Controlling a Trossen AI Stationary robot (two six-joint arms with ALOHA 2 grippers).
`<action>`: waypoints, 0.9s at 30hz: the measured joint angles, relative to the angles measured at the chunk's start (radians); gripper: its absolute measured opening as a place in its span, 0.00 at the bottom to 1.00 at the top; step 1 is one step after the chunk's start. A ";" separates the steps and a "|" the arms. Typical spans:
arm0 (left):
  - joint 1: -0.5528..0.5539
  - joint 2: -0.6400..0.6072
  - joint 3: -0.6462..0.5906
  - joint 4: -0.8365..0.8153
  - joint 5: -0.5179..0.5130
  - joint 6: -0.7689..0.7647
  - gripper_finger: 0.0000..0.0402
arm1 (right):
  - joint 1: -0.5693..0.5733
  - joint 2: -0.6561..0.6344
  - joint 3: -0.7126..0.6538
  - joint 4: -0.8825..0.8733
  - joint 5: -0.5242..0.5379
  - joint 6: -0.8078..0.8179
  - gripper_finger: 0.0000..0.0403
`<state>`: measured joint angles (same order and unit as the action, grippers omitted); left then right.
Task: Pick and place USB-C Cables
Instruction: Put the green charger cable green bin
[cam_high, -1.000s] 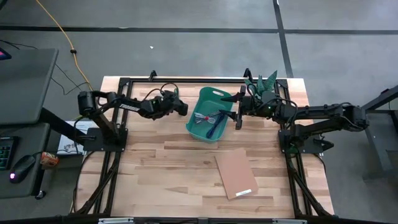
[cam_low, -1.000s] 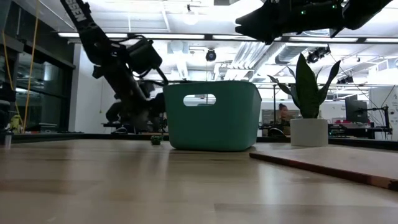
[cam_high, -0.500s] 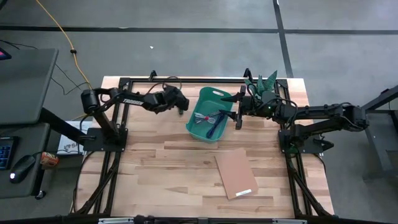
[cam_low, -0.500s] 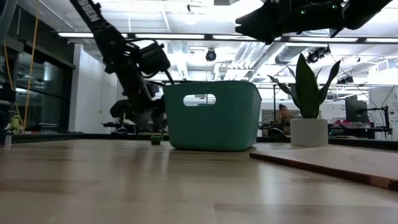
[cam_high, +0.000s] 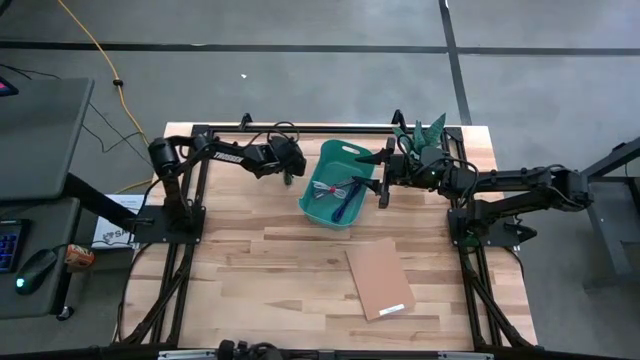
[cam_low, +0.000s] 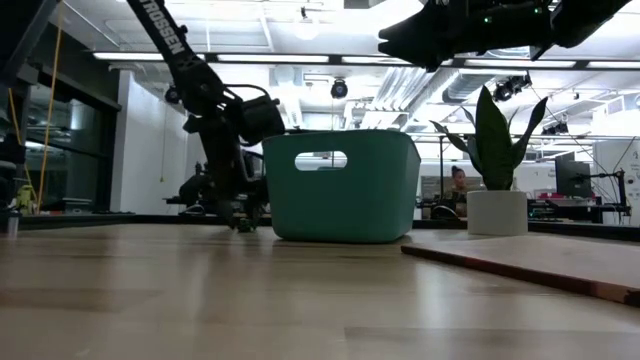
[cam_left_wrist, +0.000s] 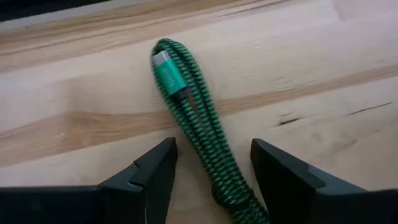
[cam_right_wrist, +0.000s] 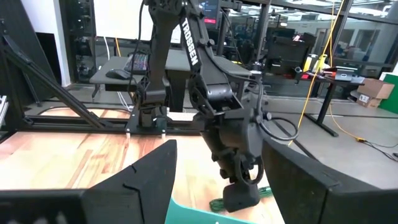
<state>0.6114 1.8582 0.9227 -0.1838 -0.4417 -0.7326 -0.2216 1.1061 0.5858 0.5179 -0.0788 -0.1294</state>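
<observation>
"TROSSEN" on the arm above left claw (cam_left_wrist: 211, 171); green cable (cam_left_wrist: 196, 121) between its fingers

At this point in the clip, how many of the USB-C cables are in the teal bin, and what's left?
Done: the teal bin holds cables, purple and white-with-red visible; a grey one I cannot confirm. In hand: the left gripper is open, its fingers on either side of the green cable, which lies on the table beside the bin. Left: grasping that cable and dropping it in. The right gripper waits open at the bin's other side.
</observation>
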 joint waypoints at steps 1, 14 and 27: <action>0.001 0.004 0.000 -0.001 -0.003 0.000 0.47 | 0.000 0.000 0.000 0.000 0.000 0.000 0.56; 0.003 -0.034 0.001 -0.187 -0.027 0.105 0.26 | 0.000 0.000 0.000 -0.005 0.000 0.000 0.56; 0.031 -0.106 -0.070 -0.179 0.001 0.254 0.01 | 0.000 0.000 0.000 -0.008 0.000 0.000 0.56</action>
<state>0.6426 1.7518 0.8528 -0.3632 -0.4410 -0.4788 -0.2215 1.1061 0.5858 0.5095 -0.0788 -0.1299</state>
